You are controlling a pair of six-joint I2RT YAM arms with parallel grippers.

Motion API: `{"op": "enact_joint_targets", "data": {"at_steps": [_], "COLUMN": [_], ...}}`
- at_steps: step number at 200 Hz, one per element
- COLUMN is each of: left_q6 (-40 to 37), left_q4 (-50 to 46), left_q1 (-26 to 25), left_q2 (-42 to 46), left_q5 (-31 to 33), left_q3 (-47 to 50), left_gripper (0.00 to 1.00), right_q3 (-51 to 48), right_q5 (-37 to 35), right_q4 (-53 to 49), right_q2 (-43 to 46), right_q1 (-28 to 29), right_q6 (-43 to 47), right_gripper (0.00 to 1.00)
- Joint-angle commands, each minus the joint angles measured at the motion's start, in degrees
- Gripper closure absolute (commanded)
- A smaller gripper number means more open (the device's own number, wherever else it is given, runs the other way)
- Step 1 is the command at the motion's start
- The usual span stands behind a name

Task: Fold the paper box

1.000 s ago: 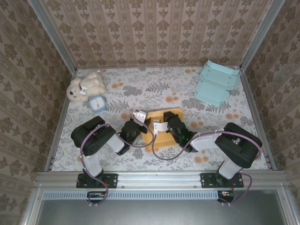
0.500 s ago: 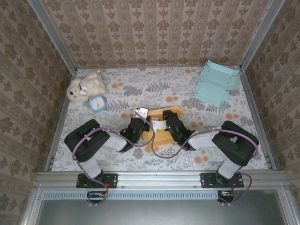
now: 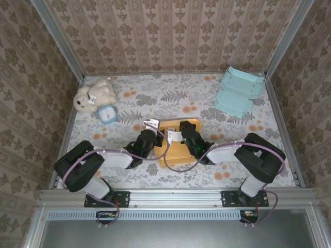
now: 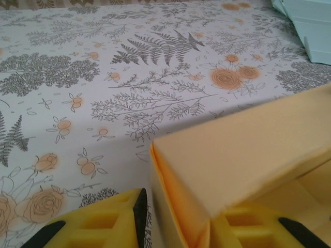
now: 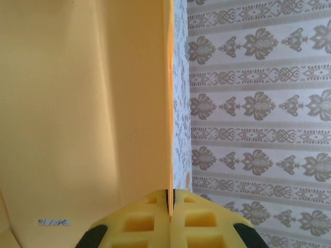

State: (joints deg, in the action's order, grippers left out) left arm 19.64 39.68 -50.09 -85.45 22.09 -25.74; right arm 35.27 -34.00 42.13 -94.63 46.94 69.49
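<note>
A floral-printed table (image 3: pixel 155 98) is enclosed by 3 damask-papered walls (image 3: pixel 170 36). The paper box (image 3: pixel 178 150) is pinched by the right gripper (image 5: pixel 169 199) and straddled by the parted left gripper (image 4: pixel 181 217).

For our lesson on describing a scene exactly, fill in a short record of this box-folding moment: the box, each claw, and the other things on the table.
box: yellow paper box, partly folded, mid-table between the arms
left claw: open, jaws astride one box wall
right claw: shut on the thin edge of a box wall
far left: teddy bear, small blue clock
far right: pale blue folded boxes
surface: floral tablecloth
</note>
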Motion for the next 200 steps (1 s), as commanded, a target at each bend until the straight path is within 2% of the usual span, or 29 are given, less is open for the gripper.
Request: {"op": "enact_joint_targets", "data": {"at_steps": [1,19,44,100,178,200], "left_q6": [2.07,1.87,0.85,-3.49,-3.81,-3.1], "left_q4": [-3.84,-5.33,-5.97,-0.3,9.61,10.72], "left_q1": [-0.55,-0.54,-0.55,0.67,1.75,1.75], "left_q2": [2.78,5.47,8.22,2.93,-4.84,-7.59], "left_q5": [0.5,0.52,-0.2,-5.47,-4.13,-2.22], "left_q3": [2.09,3.13,3.68,2.3,-0.27,-1.74], "left_gripper": [0.61,0.55,0.53,0.53,0.65,0.71], "right_q3": [0.15,0.08,0.07,-0.02,0.06,0.05], "right_q5": [-2.39,-2.31,-2.14,-1.86,-1.17,-1.25], "right_q4": [-5.99,-5.97,-6.01,-6.32,-6.89,-6.97], "right_q2": [0.43,0.74,1.06,1.23,1.18,1.36], "right_q1": [-0.62,-0.69,-0.71,-0.63,-0.62,-0.67], "right_q6": [-3.29,-3.53,-3.79,-4.02,-4.44,-4.54], "right_gripper": [1.0,1.0,1.0,1.0,1.0,1.0]}}
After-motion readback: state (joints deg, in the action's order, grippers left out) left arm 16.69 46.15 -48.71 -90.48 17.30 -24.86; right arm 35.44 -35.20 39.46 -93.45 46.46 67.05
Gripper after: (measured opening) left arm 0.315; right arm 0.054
